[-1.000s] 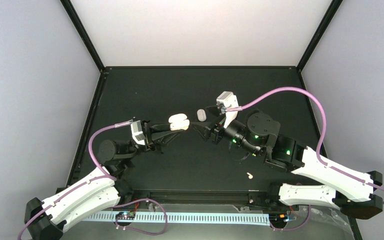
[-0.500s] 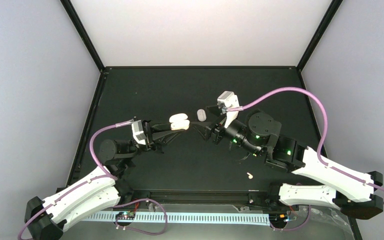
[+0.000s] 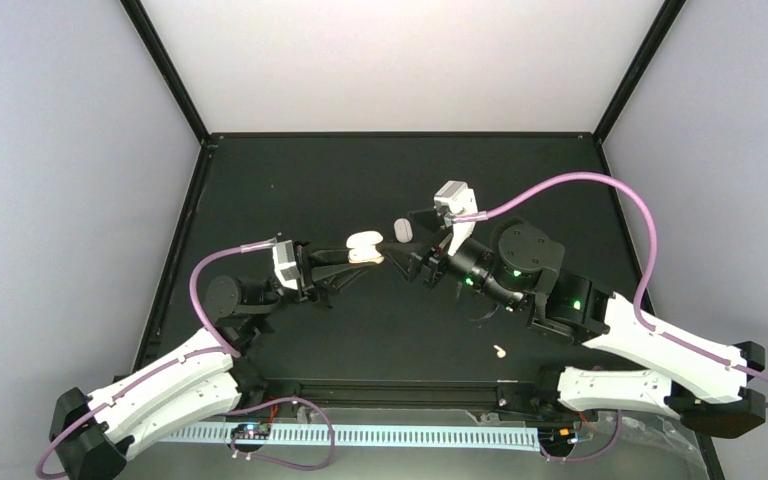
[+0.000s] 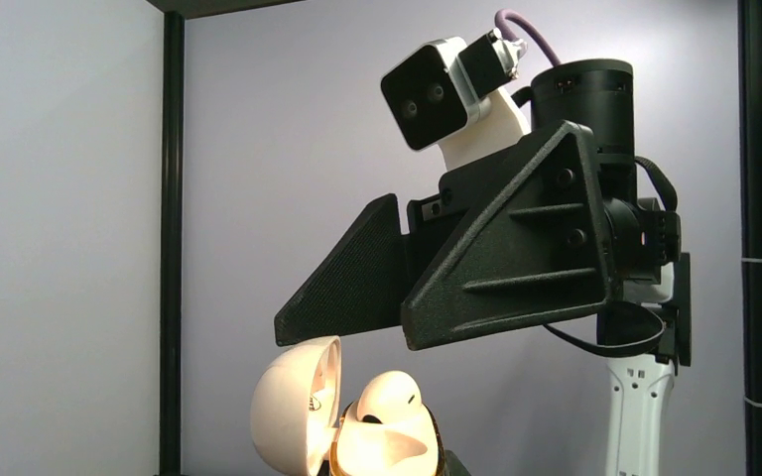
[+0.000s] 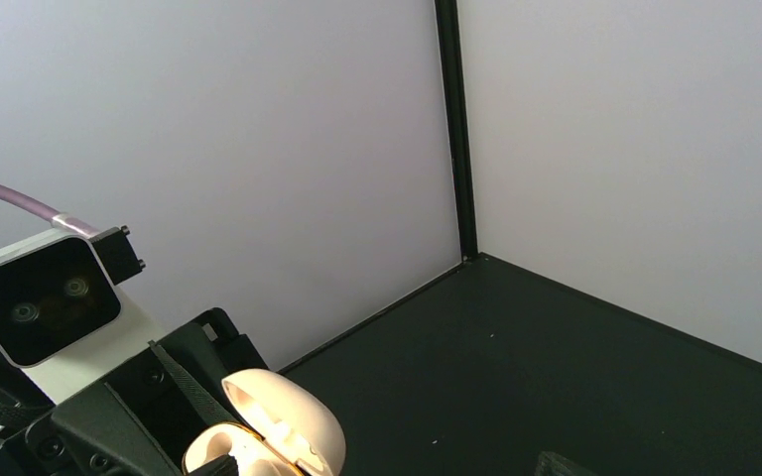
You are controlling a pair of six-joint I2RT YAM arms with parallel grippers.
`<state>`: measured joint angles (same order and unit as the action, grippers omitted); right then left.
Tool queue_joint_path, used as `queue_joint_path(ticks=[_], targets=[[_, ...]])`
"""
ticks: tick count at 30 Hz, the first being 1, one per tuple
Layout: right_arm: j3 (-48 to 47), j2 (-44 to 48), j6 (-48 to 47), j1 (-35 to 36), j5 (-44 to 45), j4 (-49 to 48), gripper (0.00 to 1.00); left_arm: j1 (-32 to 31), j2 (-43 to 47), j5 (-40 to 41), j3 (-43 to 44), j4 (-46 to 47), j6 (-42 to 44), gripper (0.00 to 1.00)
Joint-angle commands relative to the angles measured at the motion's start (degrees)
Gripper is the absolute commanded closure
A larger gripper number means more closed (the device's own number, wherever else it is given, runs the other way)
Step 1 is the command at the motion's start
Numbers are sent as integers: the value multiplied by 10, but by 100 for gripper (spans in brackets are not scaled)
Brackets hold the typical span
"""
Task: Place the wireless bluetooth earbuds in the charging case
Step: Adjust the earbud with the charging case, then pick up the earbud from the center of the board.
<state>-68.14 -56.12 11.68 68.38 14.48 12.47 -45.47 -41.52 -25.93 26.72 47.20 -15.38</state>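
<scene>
The charging case (image 3: pixel 364 247) is a glossy white pill held off the table, and my left gripper (image 3: pixel 352 256) is shut on its base. Its lid (image 4: pixel 296 416) stands swung open to the back. One earbud (image 4: pixel 391 399) sits in the case with its rounded head sticking up. My right gripper (image 4: pixel 342 334) hovers just above the case, open, with nothing between its black fingers (image 4: pixel 516 268). From the right wrist, the open case (image 5: pixel 283 426) shows at the lower left. Another earbud (image 3: pixel 500 351) lies loose on the table near the front rail.
A small pale oval thing (image 3: pixel 403 231) lies on the black table (image 3: pixel 360 180) just behind the two grippers. The enclosure's walls and black corner posts (image 5: pixel 451 129) bound the table. The right arm's purple cable (image 3: pixel 600 185) loops over the right side.
My left arm has carried the open case a little to the right, closer to the right gripper's fingers. The right arm has barely moved. The loose earbud lies where it was.
</scene>
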Motion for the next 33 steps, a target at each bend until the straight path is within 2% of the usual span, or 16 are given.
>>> queue_joint_path(ticks=[1, 8, 13, 15, 18, 21, 27, 33], targets=[[-18, -3, -3, -1, -9, -15, 22, -4, -1, -8, 8, 10, 8, 99], [-25, 21, -25, -1, 30, 0, 22, -4, 10, 8, 3, -4, 16, 98], [-24, 56, -29, -9, 119, 95, 22, -4, 46, 13, -5, -43, 24, 98], [-15, 55, 13, -42, 131, 171, 22, -4, 63, 15, -11, -56, 26, 98], [32, 59, 115, -121, 93, 280, 22, -4, 92, 24, -24, -76, 27, 98], [112, 82, 202, -172, 54, 334, 22, -4, 121, 34, -36, -94, 29, 98], [282, 109, 390, -219, -11, 363, 23, -4, 150, 36, -48, -112, 29, 98], [371, 131, 523, -229, -11, 377, 23, -4, 177, 35, -62, -118, 20, 98]])
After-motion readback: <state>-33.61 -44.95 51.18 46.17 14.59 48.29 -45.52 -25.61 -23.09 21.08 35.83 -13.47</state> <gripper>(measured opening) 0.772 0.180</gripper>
